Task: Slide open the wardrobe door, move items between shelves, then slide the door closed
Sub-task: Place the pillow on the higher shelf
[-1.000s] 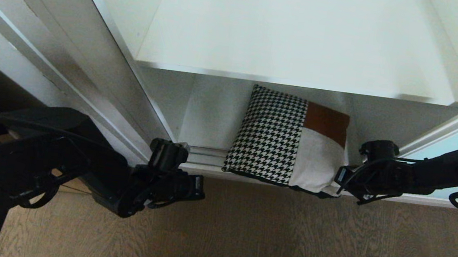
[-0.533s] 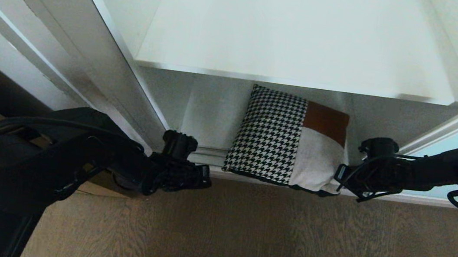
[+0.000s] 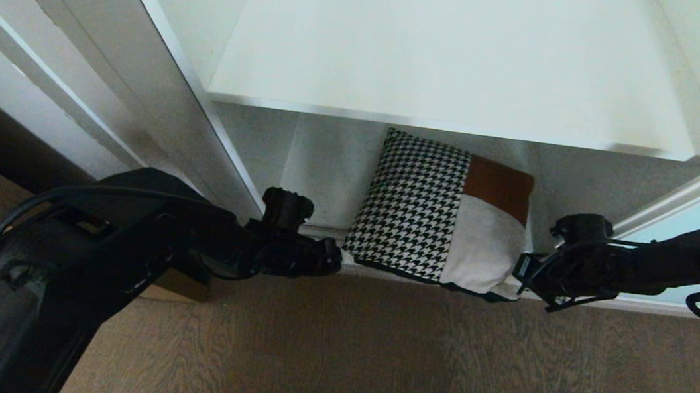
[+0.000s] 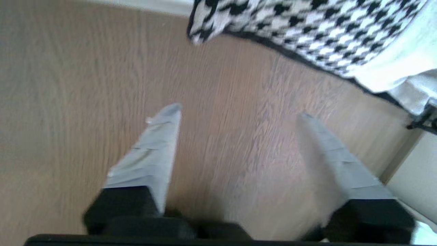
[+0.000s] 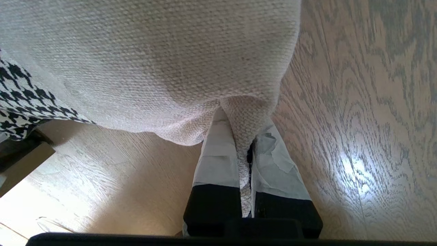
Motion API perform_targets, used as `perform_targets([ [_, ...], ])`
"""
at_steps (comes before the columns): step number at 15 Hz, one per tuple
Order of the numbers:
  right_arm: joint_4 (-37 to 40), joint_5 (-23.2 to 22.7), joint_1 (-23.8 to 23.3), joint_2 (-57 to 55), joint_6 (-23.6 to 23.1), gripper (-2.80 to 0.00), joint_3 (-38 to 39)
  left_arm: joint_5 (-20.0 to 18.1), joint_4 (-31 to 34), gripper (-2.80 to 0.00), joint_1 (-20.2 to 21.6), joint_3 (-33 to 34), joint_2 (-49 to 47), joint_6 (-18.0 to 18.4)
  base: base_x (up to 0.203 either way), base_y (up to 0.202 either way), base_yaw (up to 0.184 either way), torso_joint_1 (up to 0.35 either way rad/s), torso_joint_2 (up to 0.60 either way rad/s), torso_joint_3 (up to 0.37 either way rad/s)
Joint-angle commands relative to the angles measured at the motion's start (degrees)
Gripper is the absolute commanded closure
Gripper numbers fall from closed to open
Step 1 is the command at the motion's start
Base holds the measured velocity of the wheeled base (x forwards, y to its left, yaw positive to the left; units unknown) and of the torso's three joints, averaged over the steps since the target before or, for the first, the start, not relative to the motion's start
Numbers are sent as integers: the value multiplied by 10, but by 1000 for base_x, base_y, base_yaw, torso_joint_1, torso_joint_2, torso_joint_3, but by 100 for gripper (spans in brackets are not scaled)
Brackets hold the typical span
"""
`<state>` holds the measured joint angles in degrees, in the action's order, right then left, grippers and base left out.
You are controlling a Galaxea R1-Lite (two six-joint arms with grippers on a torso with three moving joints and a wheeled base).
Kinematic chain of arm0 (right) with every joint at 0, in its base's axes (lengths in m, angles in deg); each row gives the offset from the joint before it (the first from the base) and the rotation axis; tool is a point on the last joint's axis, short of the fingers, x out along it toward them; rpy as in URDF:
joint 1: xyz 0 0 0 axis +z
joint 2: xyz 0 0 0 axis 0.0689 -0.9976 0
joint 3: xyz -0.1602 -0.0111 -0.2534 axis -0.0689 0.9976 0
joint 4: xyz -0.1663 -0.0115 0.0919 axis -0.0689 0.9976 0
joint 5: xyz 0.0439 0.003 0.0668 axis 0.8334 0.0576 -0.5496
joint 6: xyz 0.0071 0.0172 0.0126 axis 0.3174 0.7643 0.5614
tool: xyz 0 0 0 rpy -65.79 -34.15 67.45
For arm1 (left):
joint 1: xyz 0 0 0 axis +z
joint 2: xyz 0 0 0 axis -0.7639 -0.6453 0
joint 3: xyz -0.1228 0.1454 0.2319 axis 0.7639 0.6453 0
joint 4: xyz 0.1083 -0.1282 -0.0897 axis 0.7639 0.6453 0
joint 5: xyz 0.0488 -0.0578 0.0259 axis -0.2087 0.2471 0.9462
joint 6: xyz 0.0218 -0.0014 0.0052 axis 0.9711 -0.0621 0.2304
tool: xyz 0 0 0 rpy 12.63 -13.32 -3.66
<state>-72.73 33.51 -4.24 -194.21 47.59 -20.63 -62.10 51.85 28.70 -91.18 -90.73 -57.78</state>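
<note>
Cushion pinched at one corner, second pincer arriving

The right pincer [image 5: 245,147] is clenched on the cream corner of the square houndstooth, cream and rust cushion [image 3: 441,211] on the bottom white shelf [image 3: 320,166]; the left pincer [image 4: 239,112], released, sits just beside its opposite corner. Lifting on one fabric fold may let it slip.

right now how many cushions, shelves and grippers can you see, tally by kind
cushion: 1
white shelves: 2, the upper shelf and the lower shelf the cushion stands on
grippers: 2, the left gripper open beside the cushion, the right gripper pinching its cream corner
total: 5
</note>
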Motion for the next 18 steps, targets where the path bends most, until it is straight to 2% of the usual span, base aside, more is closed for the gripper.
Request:
perform_targets([
  [1,0,-1,-5,3,1,0,2,0,-15,-280,-1,-29,-32,-2,0,0,0,0,0,0],
  [3,1,-11,-8,3,1,0,1,-1,-3,-280,-2,-78,-56,0,0,0,0,0,0,0],
  [6,0,-21,-9,4,1,0,3,1,51,-280,-5,-164,-92,4,0,0,0,0,0,0],
  [9,-1,-24,-9,3,2,0,6,0,90,-280,-9,-201,-114,22,0,0,0,0,0,0],
  [13,-4,-42,-9,12,2,0,21,0,76,-280,-20,-202,-135,47,0,0,0,0,0,0],
  [16,-3,-53,-10,15,2,0,22,0,27,-280,-22,-203,-140,59,0,0,0,0,0,0],
  [18,-3,-56,-17,18,2,0,22,1,8,-280,-21,-205,-143,90,0,0,0,0,0,0],
])
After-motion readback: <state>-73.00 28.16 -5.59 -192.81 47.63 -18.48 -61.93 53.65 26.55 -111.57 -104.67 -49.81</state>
